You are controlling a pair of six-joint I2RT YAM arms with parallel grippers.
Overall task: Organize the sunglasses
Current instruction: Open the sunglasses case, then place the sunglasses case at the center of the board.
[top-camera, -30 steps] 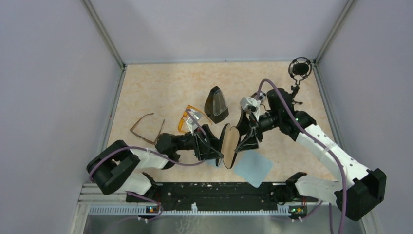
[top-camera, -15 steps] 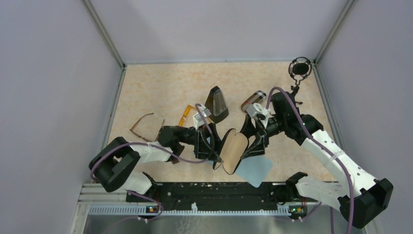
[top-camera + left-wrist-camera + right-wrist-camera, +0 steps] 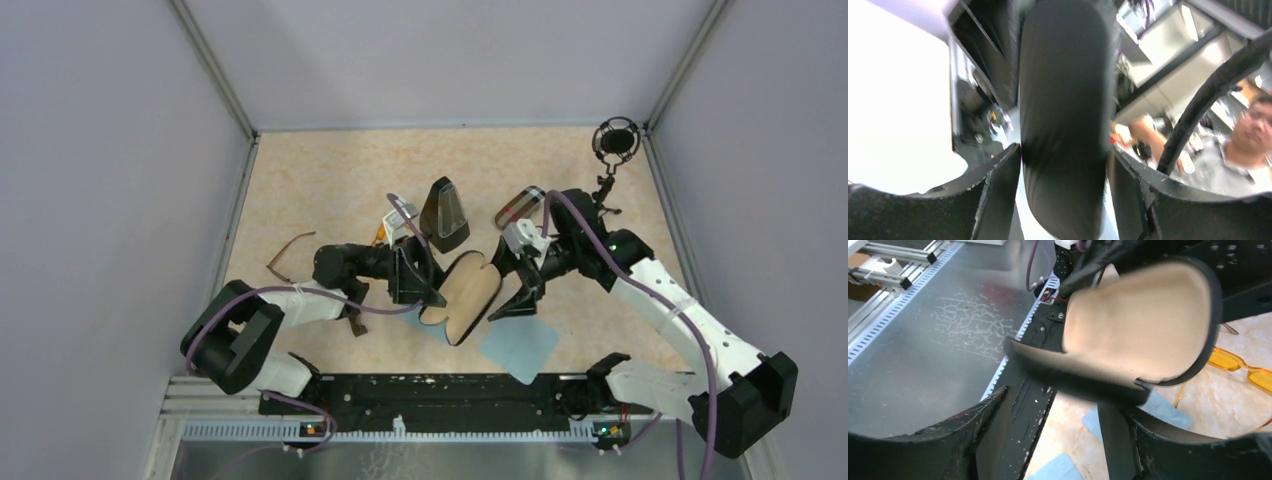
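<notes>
My left gripper is shut on one half of an open clamshell case, black outside and tan inside; that black half fills the gap between its fingers. My right gripper is open at the case's right edge, and the other lid lies just past its fingertips, not gripped. The amber sunglasses lie on the table behind the case, almost hidden under my left arm in the top view. The brown-framed pair lies at the left, partly hidden by my left arm.
A black triangular case stands behind the open case. A plaid cylindrical case lies behind my right gripper. Blue cloths lie at the front and under the case. A microphone stands at the back right corner.
The case has swung from nearly shut and upright to wide open and lying flatter. My left gripper moved back-left with it, covering the amber pair. My right gripper has come off the lid.
</notes>
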